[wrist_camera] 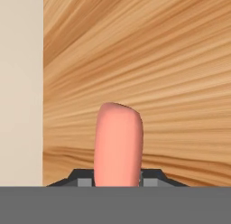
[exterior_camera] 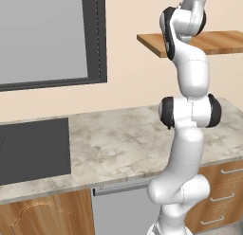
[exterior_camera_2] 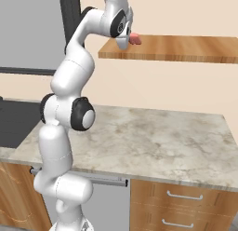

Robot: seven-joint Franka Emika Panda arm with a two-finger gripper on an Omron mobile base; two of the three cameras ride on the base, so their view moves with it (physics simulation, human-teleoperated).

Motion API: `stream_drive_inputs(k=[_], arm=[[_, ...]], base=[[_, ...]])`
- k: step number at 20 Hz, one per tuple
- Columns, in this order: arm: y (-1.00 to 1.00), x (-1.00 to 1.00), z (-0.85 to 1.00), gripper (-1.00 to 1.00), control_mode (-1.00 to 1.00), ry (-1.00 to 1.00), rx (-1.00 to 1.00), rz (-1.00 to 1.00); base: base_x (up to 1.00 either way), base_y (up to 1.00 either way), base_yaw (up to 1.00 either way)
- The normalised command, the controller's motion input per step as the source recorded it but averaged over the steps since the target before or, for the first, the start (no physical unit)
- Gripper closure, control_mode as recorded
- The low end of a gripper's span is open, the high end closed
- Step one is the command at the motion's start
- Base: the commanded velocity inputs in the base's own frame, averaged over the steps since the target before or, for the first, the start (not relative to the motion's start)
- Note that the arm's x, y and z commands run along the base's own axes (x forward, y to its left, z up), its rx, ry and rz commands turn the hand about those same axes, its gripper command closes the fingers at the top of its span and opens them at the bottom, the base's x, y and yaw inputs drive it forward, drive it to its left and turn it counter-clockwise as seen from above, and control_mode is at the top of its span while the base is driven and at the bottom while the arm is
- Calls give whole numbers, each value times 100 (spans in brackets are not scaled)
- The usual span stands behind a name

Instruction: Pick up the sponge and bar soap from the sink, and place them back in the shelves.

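Tool point(exterior_camera_2: 131, 39) clamped on the bar soap point(wrist_camera: 118, 144), raised high over the left end of the shelves point(exterior_camera_2: 186, 47). Soap gripped edge-on between the 2 fingertips point(wrist_camera: 81, 179), pink end sticking out over the wood grain. Seen from the right base view, soap point(exterior_camera_2: 135, 38) at the plank's back edge, near its left end; contact with the plank not discernible. Marble bench point(exterior_camera: 123, 139) below, dark sink point(exterior_camera: 33, 149) at its left.
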Motion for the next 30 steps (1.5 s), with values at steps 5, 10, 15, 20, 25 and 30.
stream_drive_inputs(k=[5,10,15,20,25,30], arm=[[0,18,-42,100,-100,0,0,0],[0,33,-49,100,-100,0,0,0],[0,23,-37,100,-100,0,0,0],[0,0,-13,100,-100,0,0,0],[0,0,0,100,-100,0,0,0],[0,0,0,-100,-100,0,0,0]], base=[[0,0,0],[0,0,0],[0,0,0],[0,0,0],[0,0,0],[0,0,0]])
